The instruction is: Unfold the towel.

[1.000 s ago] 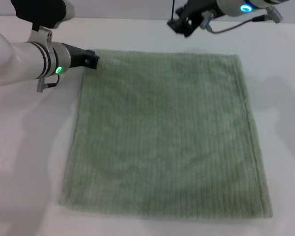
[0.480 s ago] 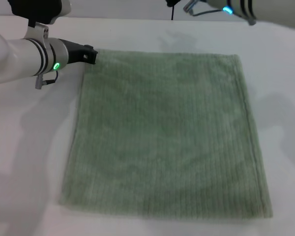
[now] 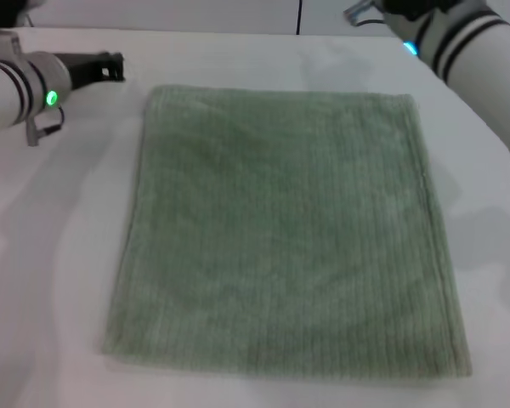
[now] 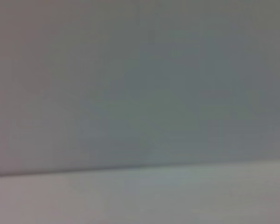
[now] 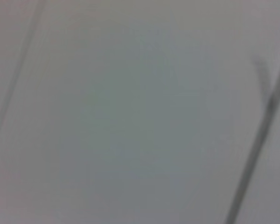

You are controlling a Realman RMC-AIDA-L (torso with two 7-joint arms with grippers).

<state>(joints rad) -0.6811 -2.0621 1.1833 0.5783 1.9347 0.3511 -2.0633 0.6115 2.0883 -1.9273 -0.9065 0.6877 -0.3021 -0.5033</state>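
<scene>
The pale sage-green towel (image 3: 285,225) lies spread flat on the white table (image 3: 51,255) in the head view, as one wide, roughly square sheet with its hemmed edges showing. My left gripper (image 3: 112,65) is at the far left, a short way off the towel's far left corner, apart from it and holding nothing. My right arm (image 3: 459,38) reaches in at the far right, beyond the towel's far right corner; its gripper is past the edge of the view. Neither wrist view shows the towel or any fingers.
A wall with a dark vertical seam (image 3: 299,17) stands behind the table's far edge. Bare white table surrounds the towel on all sides. The wrist views show only plain pale surfaces.
My left gripper has drawn back to the left, away from the towel's far left corner. My right arm has swung up and to the right, taking its gripper out of view. The towel has not moved.
</scene>
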